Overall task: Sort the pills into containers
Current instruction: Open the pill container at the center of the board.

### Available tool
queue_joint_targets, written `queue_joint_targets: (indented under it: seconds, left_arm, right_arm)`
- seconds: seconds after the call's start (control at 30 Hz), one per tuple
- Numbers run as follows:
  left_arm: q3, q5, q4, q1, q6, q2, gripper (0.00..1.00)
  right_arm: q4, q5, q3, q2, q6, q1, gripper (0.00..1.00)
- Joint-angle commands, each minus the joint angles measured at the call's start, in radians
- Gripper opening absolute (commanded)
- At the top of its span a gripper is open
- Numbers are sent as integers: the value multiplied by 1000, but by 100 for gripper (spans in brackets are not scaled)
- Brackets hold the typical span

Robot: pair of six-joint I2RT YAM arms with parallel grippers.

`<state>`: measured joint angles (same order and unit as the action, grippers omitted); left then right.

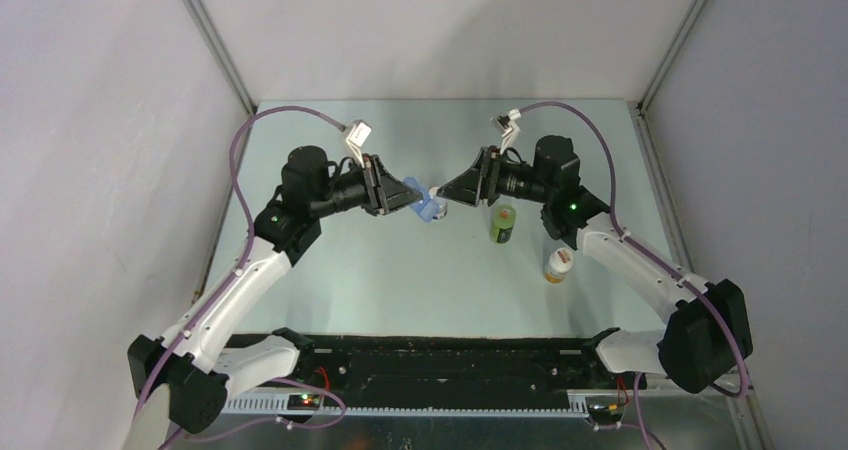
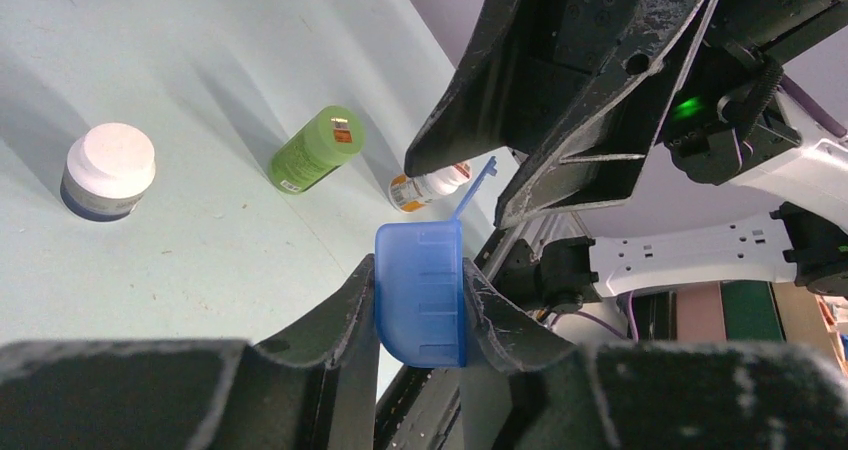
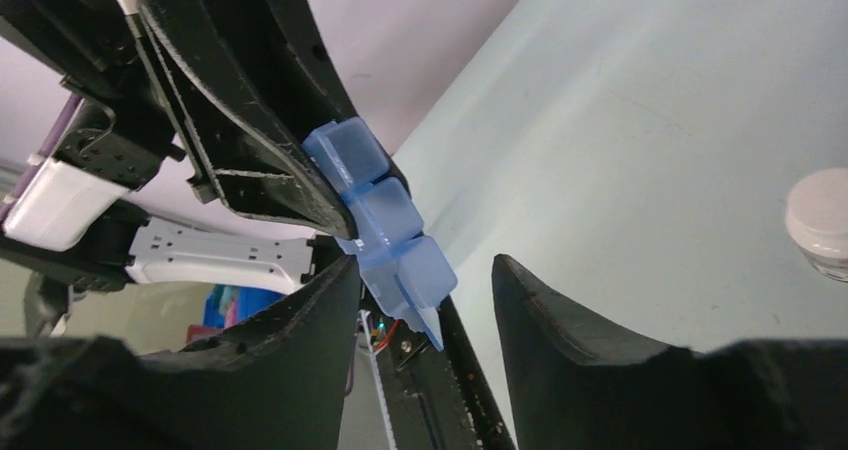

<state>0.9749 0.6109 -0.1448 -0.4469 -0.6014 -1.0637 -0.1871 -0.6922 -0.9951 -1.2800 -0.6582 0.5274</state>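
My left gripper (image 1: pixel 412 198) is shut on the translucent blue pill box (image 1: pixel 428 208) and holds it off the table at mid-scene. In the left wrist view the box (image 2: pixel 420 295) sits clamped between both fingers, and one thin lid flap (image 2: pixel 478 185) sticks up. My right gripper (image 1: pixel 441 192) faces it, open. In the right wrist view the box's square containers (image 3: pixel 385 215) reach between my open fingers (image 3: pixel 335 310), close to the left one, with the flap (image 3: pixel 427 322) hanging down. No pills are in view.
A green round bottle (image 1: pixel 502 223) lies just right of the grippers. A small orange-labelled white-capped bottle (image 1: pixel 557 265) stands nearer the right arm. A white-capped jar (image 2: pixel 110 170) stands further off on the pale green table (image 1: pixel 400 270).
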Motion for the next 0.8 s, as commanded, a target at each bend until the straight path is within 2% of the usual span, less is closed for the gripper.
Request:
queue_joint_targets:
  seconds: [0.0, 0.23, 0.3, 0.4, 0.47, 0.53, 0.57, 0.6, 0.63, 0.67, 0.7, 0.73, 0.77]
  left_arm:
    - [-18, 27, 0, 9, 24, 28, 0]
    - [-21, 24, -7, 10, 22, 33, 2]
    - [-26, 23, -6, 11, 21, 37, 3]
    - [-29, 25, -3, 13, 19, 43, 4]
    - [-30, 29, 0, 14, 17, 45, 4]
    - [-30, 34, 0, 14, 16, 46, 4]
    - [-30, 37, 1, 15, 16, 47, 4]
    - [-31, 37, 1, 15, 16, 49, 4]
    - [-32, 36, 1, 16, 16, 52, 4]
    - [-36, 35, 2, 16, 14, 54, 4]
    - [-38, 34, 4, 18, 13, 59, 6]
    - [-45, 34, 7, 18, 11, 60, 9]
    - [-48, 33, 9, 19, 11, 66, 24]
  right_arm:
    - [-130, -119, -5, -28, -36, 5, 51]
    - [-122, -159, -5, -29, -1, 12, 35]
    - [-93, -158, -5, -26, 19, 11, 37]
    - [-40, -138, -5, -19, 67, 14, 50]
    - [-7, -123, -4, -14, 107, 14, 55]
    - [9, -120, -5, -14, 121, 14, 54]
    - [12, -122, -5, -16, 121, 12, 43]
    - [9, -135, -5, -21, 115, 10, 37]
    - [-4, -146, -5, -24, 110, 5, 22]
    - [-19, -167, -5, -30, 101, 2, 14]
    - [-25, -173, -5, -33, 98, 0, 2]
    - [-32, -178, -5, -36, 92, -1, 0]
    - [-35, -179, -5, -36, 90, 0, 0]
